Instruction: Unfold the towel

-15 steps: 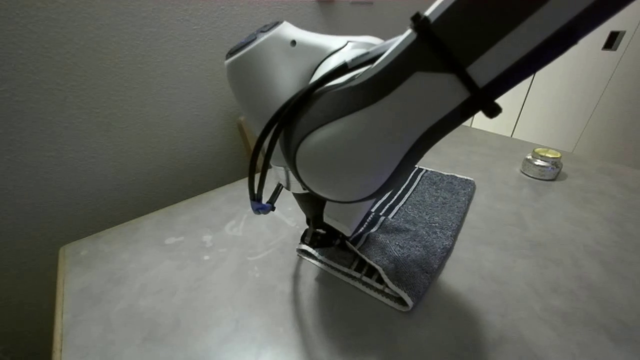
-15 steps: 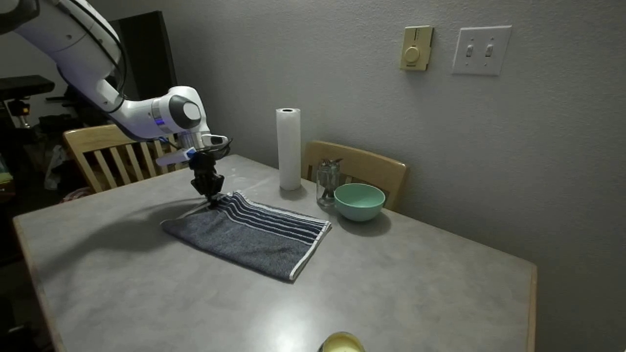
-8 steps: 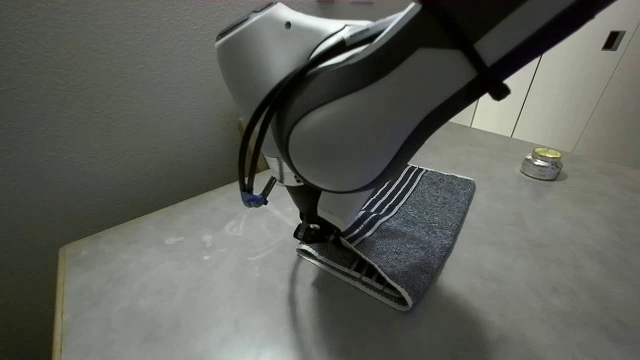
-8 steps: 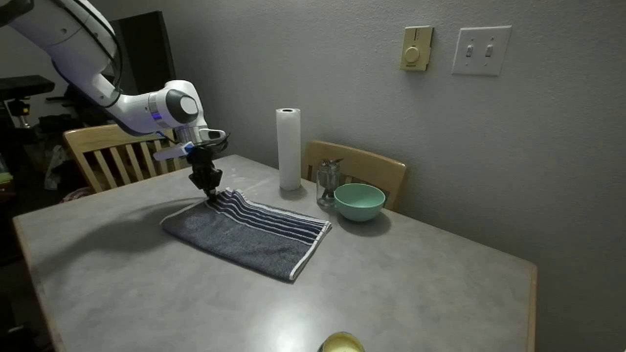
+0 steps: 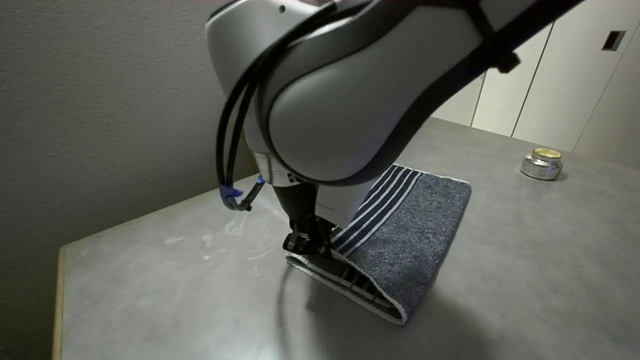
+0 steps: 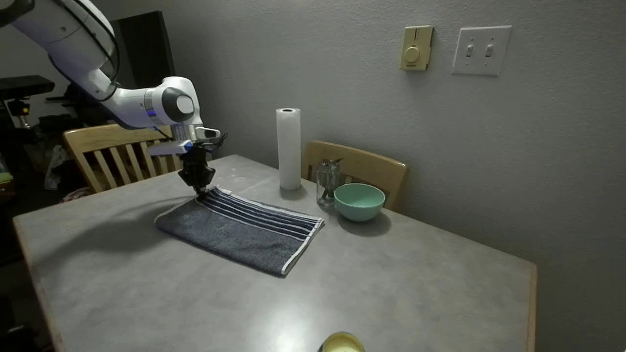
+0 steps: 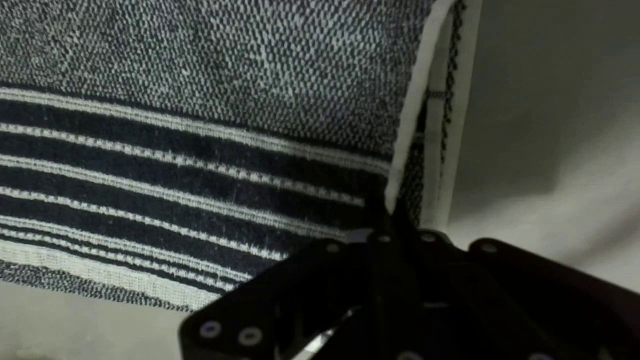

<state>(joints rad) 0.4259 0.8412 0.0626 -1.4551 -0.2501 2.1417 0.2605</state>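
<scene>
The towel [image 6: 239, 239], dark blue-grey with a striped band and white edges, lies folded on the table in both exterior views [image 5: 415, 225]. My gripper [image 6: 200, 193] is at the towel's near-arm edge, at the striped end. In the wrist view the gripper [image 7: 392, 215] is shut on the white-hemmed edge of the upper layer of the towel [image 7: 225, 60]. That edge is raised a little, and a gap shows between it and the lower layer. In an exterior view the arm hides part of the striped band, and the gripper [image 5: 322, 252] sits over the open fold.
A white paper towel roll [image 6: 288, 151], a glass jar with utensils [image 6: 327, 183] and a green bowl [image 6: 359, 201] stand near the wall. A silver candle jar [image 5: 541, 166] stands beyond the towel. Wooden chairs [image 6: 362, 161] stand at the table edges.
My gripper has moved toward the robot's side, leftward in both exterior views. The whole towel has slid a short way with it, still folded.
</scene>
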